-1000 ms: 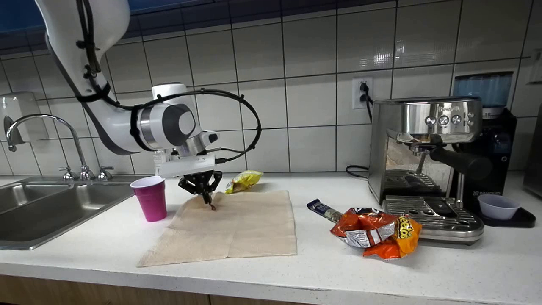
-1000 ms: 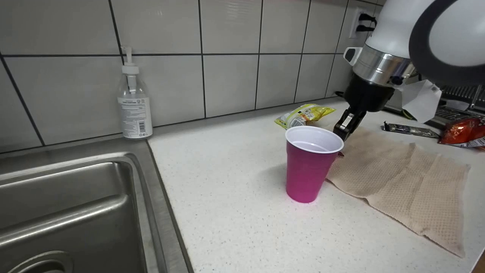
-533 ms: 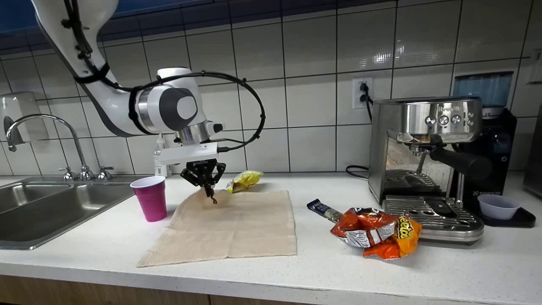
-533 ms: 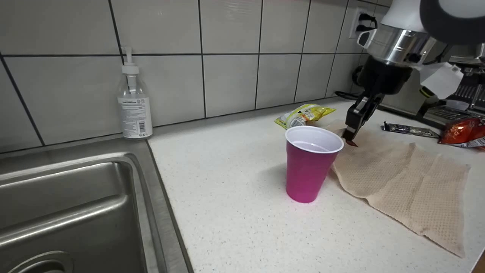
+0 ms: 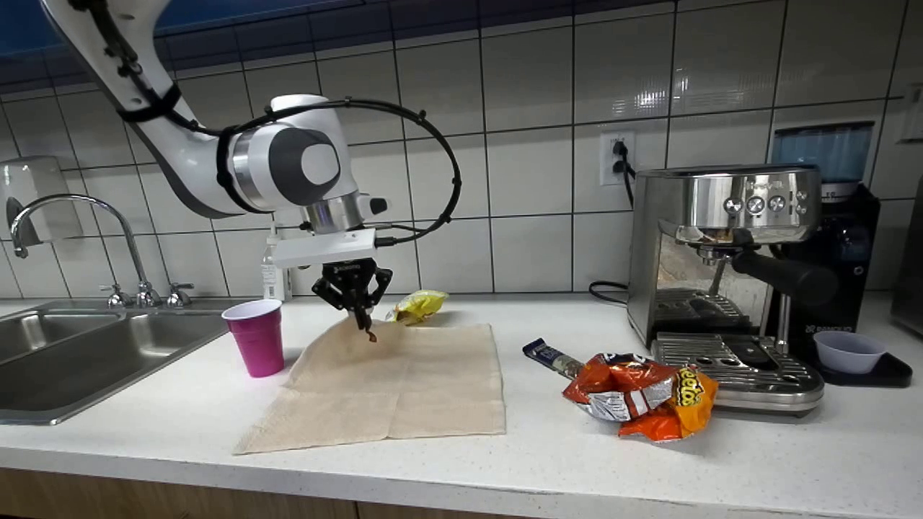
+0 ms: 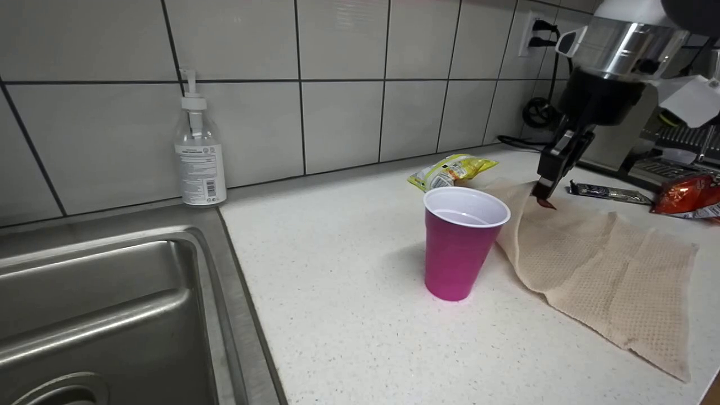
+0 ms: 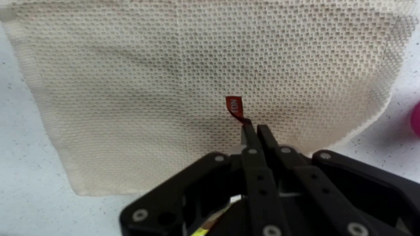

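Note:
My gripper [image 5: 365, 323] is above the back left part of a beige cloth [image 5: 404, 393]. In an exterior view the gripper [image 6: 543, 191] points down with its fingers together. In the wrist view its fingertips [image 7: 255, 127] are nearly touching, with a narrow gap. The cloth [image 7: 147, 82] rises behind the fingertips and its edge curves up to them, so the jaws appear shut on its corner; the pinch itself is hidden. A small red strip [image 7: 234, 106] with white letters sticks out at one fingertip. A magenta cup [image 6: 458, 256] stands upright beside the cloth, apart from the gripper.
A yellow snack bag [image 5: 420, 308] lies behind the cloth. An orange snack bag [image 5: 642, 396] and a dark bar wrapper [image 5: 551, 357] lie right of it, before a coffee machine [image 5: 725, 216]. A sink [image 5: 162, 339] is left of the cup and a pump bottle [image 6: 199, 163] is beyond it.
My gripper has risen and moved away from the cup, slightly toward the coffee machine. The cloth's back left corner has lifted and followed it. The cup and bags have not moved.

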You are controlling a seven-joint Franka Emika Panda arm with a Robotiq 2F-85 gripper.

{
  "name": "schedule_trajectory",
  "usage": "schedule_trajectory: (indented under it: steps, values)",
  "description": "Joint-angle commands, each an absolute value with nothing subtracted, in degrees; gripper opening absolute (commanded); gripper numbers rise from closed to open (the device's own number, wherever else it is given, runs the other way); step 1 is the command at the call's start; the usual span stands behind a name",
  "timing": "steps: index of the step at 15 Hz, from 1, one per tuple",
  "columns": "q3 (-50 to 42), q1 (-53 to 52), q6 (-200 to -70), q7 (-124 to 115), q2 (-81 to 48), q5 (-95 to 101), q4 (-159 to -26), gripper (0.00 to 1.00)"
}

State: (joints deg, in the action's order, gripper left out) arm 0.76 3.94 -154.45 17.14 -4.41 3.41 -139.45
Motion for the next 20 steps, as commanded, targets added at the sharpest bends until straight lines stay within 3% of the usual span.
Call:
schedule_trajectory:
  steps: [1,20]
  values:
    - [-0.66,3.59,-152.26,15.39,-0.75,4.86,-142.22,0.01]
    - [-7.11,5.85,-154.24,18.19,1.46,10.10,-143.97,0.01]
